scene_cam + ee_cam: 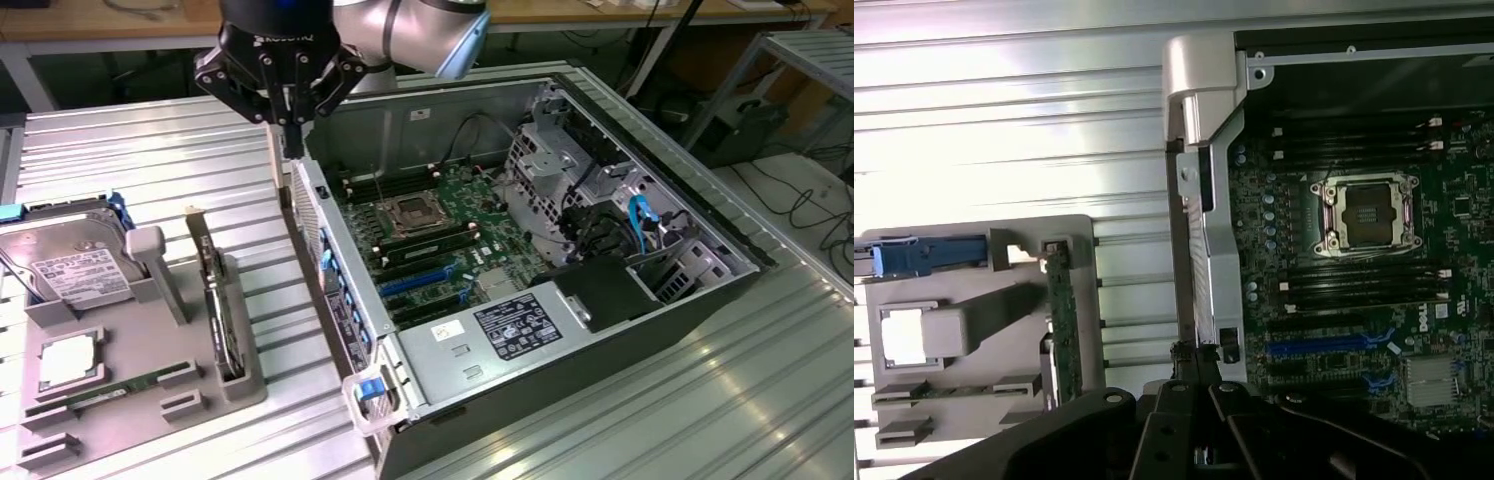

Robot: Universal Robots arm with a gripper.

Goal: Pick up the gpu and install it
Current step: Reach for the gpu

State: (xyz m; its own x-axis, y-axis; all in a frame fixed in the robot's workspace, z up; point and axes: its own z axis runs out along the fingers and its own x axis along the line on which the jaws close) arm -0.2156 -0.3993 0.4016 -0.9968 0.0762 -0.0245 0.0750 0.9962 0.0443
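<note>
Looking down on the ribbed metal table (147,150) in the exterior view, you see the gripper (288,143) hanging over the rear wall of the open computer case (400,115), at the case's edge on the exterior view's left; its two fingers are pressed together, tips pointing down. In the wrist view the same gripper (1199,372) shows its dark fingers meeting just over the silver rim of the case (1204,250). The gpu (211,282) is not in the gripper: it stands upright on its long edge in a slot of the grey holder (154,295), well apart from the fingers and on the exterior view's left of the case, with its silver end bracket at the end nearer the arm. From the wrist you see the gpu (1062,312) edge-on as a thin green strip in the holder (1004,300). A hard drive (80,272) with a white label leans in the same holder, beside the card. Inside the case the motherboard (447,245) lies flat, with its bare processor socket (407,213) and blue expansion slots (416,282) uncovered
</note>
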